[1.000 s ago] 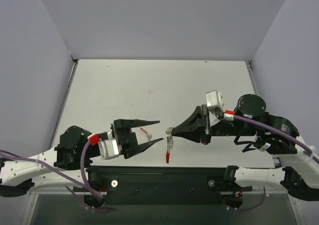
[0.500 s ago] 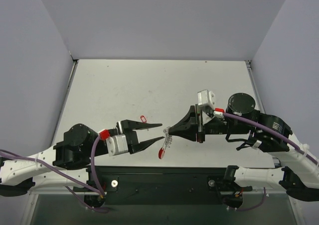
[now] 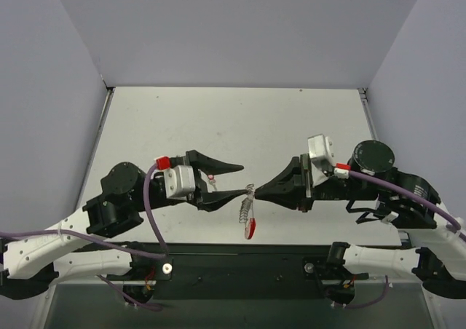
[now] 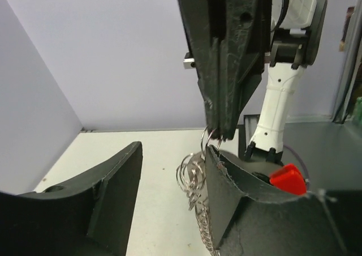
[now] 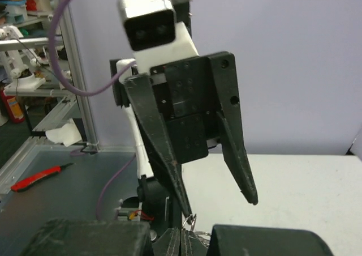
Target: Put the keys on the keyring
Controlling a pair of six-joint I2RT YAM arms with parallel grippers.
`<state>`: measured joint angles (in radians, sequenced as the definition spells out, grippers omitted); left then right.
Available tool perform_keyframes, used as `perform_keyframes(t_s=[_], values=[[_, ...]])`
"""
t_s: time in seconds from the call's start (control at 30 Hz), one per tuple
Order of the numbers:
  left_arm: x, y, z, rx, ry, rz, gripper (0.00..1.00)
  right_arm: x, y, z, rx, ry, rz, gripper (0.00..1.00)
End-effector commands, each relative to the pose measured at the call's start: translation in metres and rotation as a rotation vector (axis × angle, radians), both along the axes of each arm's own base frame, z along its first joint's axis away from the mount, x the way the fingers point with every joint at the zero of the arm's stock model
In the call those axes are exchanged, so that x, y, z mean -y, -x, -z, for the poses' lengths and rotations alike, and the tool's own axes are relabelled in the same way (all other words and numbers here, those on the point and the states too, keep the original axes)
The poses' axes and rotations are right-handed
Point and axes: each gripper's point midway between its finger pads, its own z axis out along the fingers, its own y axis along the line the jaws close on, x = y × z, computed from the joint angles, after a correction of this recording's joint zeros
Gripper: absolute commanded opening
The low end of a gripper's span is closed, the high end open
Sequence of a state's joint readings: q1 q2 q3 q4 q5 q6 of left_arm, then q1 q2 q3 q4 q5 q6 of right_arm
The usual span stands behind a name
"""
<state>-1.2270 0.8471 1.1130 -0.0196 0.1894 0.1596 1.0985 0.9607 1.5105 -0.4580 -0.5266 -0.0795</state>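
Nearest me: red band [image 3: 250, 229] of keyring [image 3: 246, 207] dangles lowest, coiled wire spring rising from it to my right gripper [image 3: 256, 191]. Right jaws pinched tight on spring's top ring, keyring hanging clear beneath.

Left gripper [image 3: 244, 179] faces it, jaws spread roughly mid-wide, nothing clamped. Lower left fingertip [image 4: 218, 157] right against that top ring; touching or just shy, can't tell.

Key [image 3: 211, 177] shows between my left fingers, back near their base. Lying on table or hooked on a finger, can't tell.
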Motion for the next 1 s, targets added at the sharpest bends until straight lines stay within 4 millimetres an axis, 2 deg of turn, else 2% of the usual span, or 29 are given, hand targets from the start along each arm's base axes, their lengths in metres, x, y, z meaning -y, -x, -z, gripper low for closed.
perform_keyframes(t_s=[0.0,0.03,0.07,0.1,0.17,0.23,0.27,0.33,0.47,0.63,0.97], values=[[-0.017,0.009,-0.058,-0.069,0.202,0.136,0.59,0.019,0.003,-0.053,0.101,-0.232,0.039,0.00],[-0.020,0.011,-0.071,-0.050,0.251,0.158,0.59,0.028,0.006,-0.061,0.117,-0.276,0.049,0.00],[-0.020,0.017,-0.075,-0.040,0.258,0.205,0.60,0.033,0.002,-0.067,0.127,-0.309,0.081,0.00],[-0.022,0.013,-0.085,-0.052,0.289,0.217,0.61,0.039,0.004,-0.074,0.146,-0.369,0.092,0.00],[-0.015,0.017,-0.087,-0.086,0.279,0.302,0.61,0.047,0.003,-0.089,0.177,-0.449,0.116,0.00],[-0.018,0.017,-0.102,-0.065,0.307,0.347,0.60,0.051,0.003,-0.094,0.184,-0.486,0.126,0.00],[-0.010,0.020,-0.095,-0.107,0.268,0.412,0.60,0.051,0.004,-0.097,0.190,-0.497,0.124,0.00],[-0.011,0.026,-0.105,-0.076,0.259,0.474,0.58,0.050,0.003,-0.097,0.190,-0.496,0.126,0.00],[0.005,0.027,-0.100,-0.121,0.201,0.564,0.55,0.048,0.002,-0.101,0.202,-0.522,0.124,0.00],[0.009,0.028,-0.105,-0.130,0.214,0.617,0.50,0.046,0.000,-0.106,0.213,-0.561,0.128,0.00],[0.012,0.028,-0.105,-0.153,0.214,0.640,0.49,0.041,-0.004,-0.114,0.228,-0.596,0.133,0.00]])
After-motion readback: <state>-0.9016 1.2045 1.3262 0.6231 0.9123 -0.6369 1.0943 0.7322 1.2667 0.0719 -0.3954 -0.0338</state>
